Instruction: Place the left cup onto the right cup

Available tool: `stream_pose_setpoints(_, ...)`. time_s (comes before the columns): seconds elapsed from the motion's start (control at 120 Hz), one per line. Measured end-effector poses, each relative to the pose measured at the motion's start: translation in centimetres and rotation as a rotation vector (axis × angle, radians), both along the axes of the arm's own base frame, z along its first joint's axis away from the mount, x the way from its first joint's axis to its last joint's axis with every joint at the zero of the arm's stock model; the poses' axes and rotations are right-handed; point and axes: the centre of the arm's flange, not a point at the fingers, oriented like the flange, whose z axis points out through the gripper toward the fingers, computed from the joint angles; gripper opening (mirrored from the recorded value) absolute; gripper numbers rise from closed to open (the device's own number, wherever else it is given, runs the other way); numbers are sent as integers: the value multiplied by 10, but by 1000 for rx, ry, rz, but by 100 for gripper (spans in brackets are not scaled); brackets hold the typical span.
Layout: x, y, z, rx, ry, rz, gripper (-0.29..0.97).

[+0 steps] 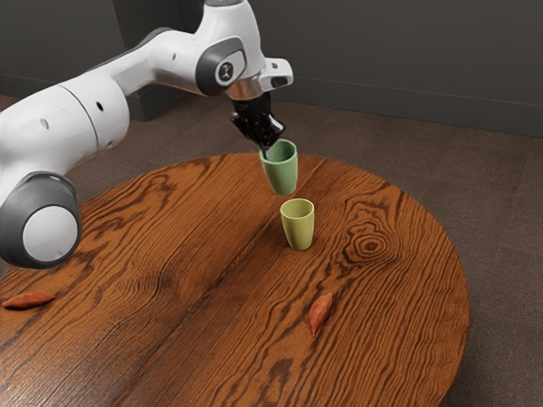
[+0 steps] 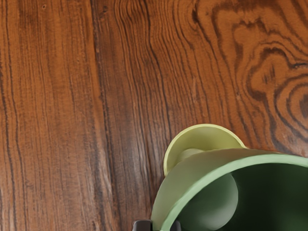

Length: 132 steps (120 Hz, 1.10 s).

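A green cup (image 1: 280,168) hangs in the air above the round wooden table (image 1: 170,280), held by its rim in my black gripper (image 1: 266,141), which is shut on it. Just below it and slightly toward the exterior view's right stands a yellow-green cup (image 1: 298,223), upright on the table and apart from the held cup. In the wrist view the green cup (image 2: 231,192) is close under my hand, and the yellow-green cup's (image 2: 202,137) rim shows partly behind it.
An orange sweet potato (image 1: 319,312) lies on the table in front of the cups. Another sweet potato (image 1: 28,299) lies near the table's edge at the exterior view's left. Bare wood surrounds the cups.
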Motion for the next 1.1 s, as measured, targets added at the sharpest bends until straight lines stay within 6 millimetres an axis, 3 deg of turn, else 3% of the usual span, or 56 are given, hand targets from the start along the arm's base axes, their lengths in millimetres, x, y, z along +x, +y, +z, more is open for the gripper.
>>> stream_pose_setpoints(0.383, 1, -6, -37, -12, 37, 34, -11)
stream_pose_setpoints(0.7, 24, 6, -45, -32, -23, 70, -11)
stream_pose_setpoints(1.1, 19, -2, -54, -31, 28, 77, -11)
